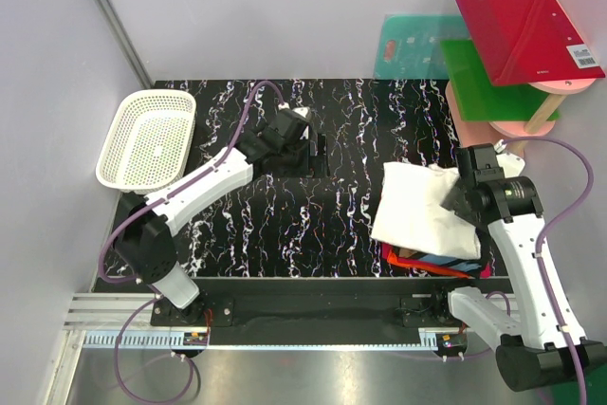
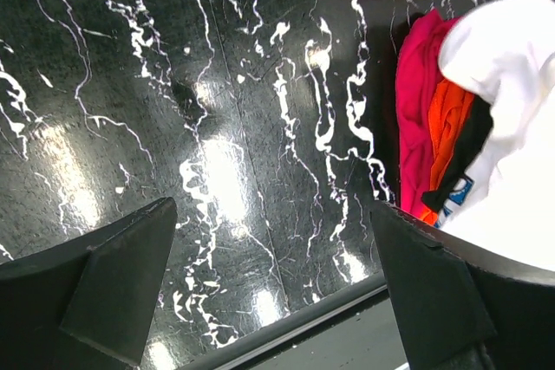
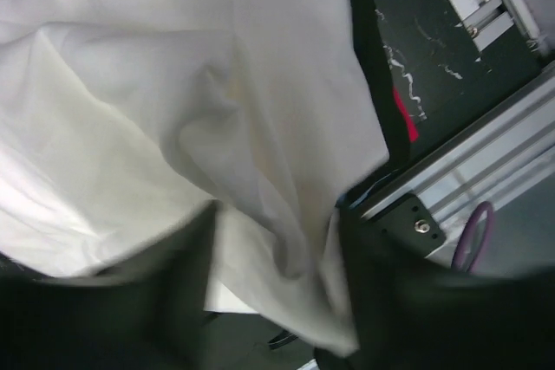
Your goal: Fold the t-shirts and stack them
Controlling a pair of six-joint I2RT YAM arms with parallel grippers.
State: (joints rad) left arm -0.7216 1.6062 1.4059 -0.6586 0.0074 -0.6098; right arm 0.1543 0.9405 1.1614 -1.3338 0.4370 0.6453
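Top view: the white t-shirt (image 1: 417,211) lies rumpled on top of a pile at the table's (image 1: 285,225) right side, toward the near edge. The red-orange t-shirt (image 1: 398,256) and black t-shirt (image 1: 453,261) show as a strip under its near hem. The right gripper (image 1: 453,198) is raised over the white cloth's right part. The left gripper (image 1: 308,151) hangs over bare table near the middle, well apart from the pile. A white mesh basket (image 1: 121,130) sits at the far-left corner. Coloured boards (image 1: 526,35) stand beyond the far-right corner.

Left wrist view: the fingers (image 2: 121,283) are spread wide with nothing between them, only the marbled tabletop below. The pile's edge shows at the right of this view, with pink-red, orange and black layers under white.

Right wrist view: white cloth fills most of the picture. A fold of it sits between the two dark, blurred fingers (image 3: 130,301), which stand part-way apart. I cannot tell whether they pinch the fold or only straddle it. A sliver of red cloth and the table's near edge rail show at the right.
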